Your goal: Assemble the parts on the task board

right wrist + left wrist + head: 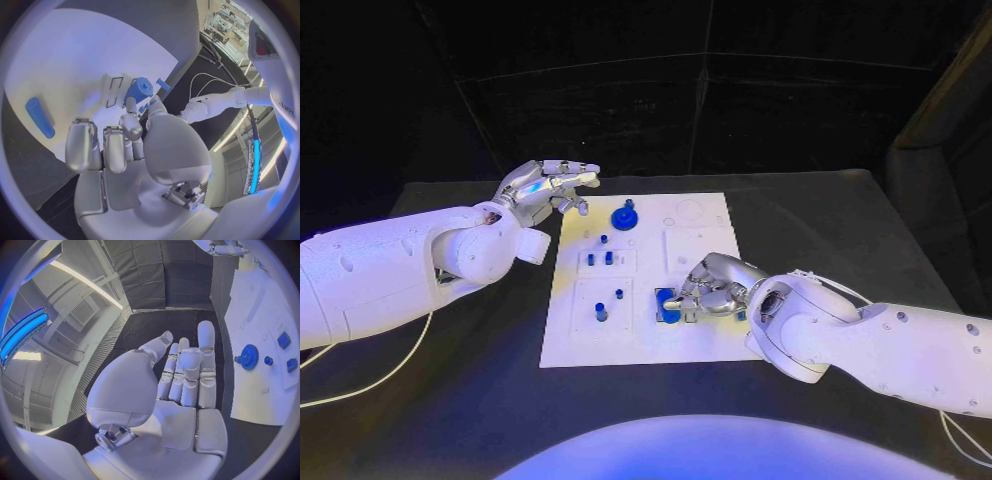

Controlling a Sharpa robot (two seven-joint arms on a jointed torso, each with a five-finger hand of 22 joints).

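Observation:
The white task board (pixel 646 335) lies mid-table. A blue gear (pixel 625 214) stands near its far edge, with several small blue pegs (pixel 600 258) nearer on the left half. My right hand (pixel 707 288) is low over the board's near right part. Its thumb and a finger pinch a round blue part (pixel 139 90), which sits on the board (pixel 669 306). My left hand (pixel 554 184) hovers by the board's far left corner, fingers stretched out and holding nothing. The left wrist view shows its bare palm (pixel 181 405) and the gear (pixel 250 357) beyond it.
A longer blue piece (pixel 39 117) lies flat on the board apart from my right hand. More blue pegs (pixel 600 312) stand in the board's near left part. Black table surrounds the board, and white cables (pixel 387 375) trail at the left.

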